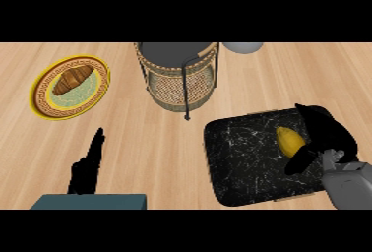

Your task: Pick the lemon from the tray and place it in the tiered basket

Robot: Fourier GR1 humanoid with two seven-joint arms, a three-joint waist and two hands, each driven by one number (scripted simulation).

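The yellow lemon [291, 141] lies on the right part of the black marbled tray [240, 157] at the lower right. My right hand [330, 133] sits over the tray's right edge. Its straight fingers run along the lemon's right side and its thumb lies just below the lemon, so the lemon sits in the gap between them. The fingers are not curled round it. The wicker tiered basket [178, 78] with a dark wire frame stands at the top centre, up and left of the tray. My left hand [87, 167] rests open at the lower left, fingers up.
A yellow-rimmed plate [51, 106] holding a croissant [73, 81] sits at the upper left. A grey rounded object [243, 47] shows at the top edge, right of the basket. A teal block [91, 202] lies at the lower edge under my left hand.
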